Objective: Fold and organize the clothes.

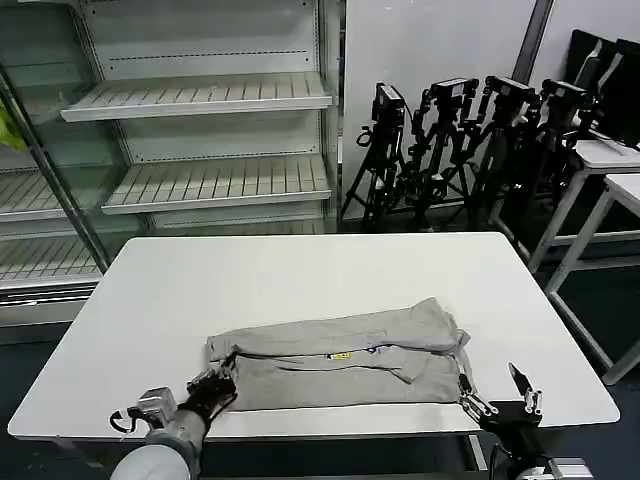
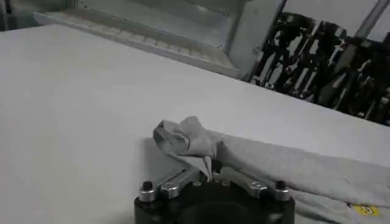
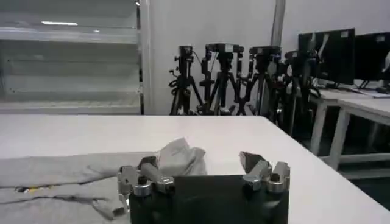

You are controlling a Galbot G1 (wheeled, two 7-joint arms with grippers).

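Note:
The clothes are one light grey T-shirt (image 1: 330, 372), folded into a long band across the near half of the white table (image 1: 300, 275). A small yellow and blue print (image 1: 343, 355) shows in its middle crease. My left gripper (image 1: 214, 386) is at the shirt's left end, shut on a bunched corner of fabric (image 2: 183, 139) that rises from the jaws (image 2: 211, 173). My right gripper (image 1: 497, 393) stands open at the shirt's right end by the table's front edge. The shirt's crumpled corner (image 3: 180, 156) lies just beyond its fingers (image 3: 251, 162).
An empty shelving unit (image 1: 200, 100) stands behind the table. Black tripods (image 1: 450, 130) are clustered at the back right. More white tables (image 1: 610, 170) stand to the right. The far half of my table is bare.

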